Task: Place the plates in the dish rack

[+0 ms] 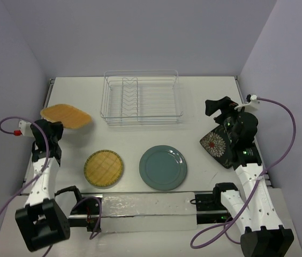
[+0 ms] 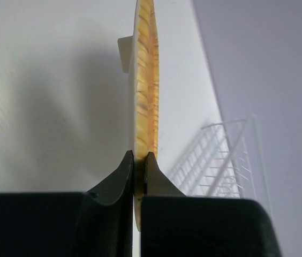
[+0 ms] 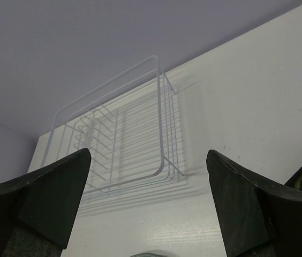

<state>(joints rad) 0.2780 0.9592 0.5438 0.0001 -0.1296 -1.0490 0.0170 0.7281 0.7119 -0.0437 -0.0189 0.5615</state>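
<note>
My left gripper (image 1: pixel 51 124) is shut on the edge of the orange-tan rounded-square plate (image 1: pixel 65 115) and holds it raised above the table's left side. In the left wrist view the plate (image 2: pixel 146 80) is edge-on between my fingers (image 2: pixel 140 158). The wire dish rack (image 1: pixel 140 99) stands at the back centre with nothing in it, and shows in both wrist views (image 2: pixel 220 160) (image 3: pixel 119 134). The yellow grid plate (image 1: pixel 103 167) and the teal plate (image 1: pixel 163 167) lie flat in front. The dark floral plate (image 1: pixel 218 145) lies at the right, partly hidden under my right arm. My right gripper (image 1: pixel 220 107) (image 3: pixel 146 155) is open and holds nothing, above the table right of the rack.
Walls close in the table at the back and on both sides. A clear strip and the arm bases (image 1: pixel 140 206) run along the near edge. Cables loop beside each arm. Bare table lies between the rack and the two flat plates.
</note>
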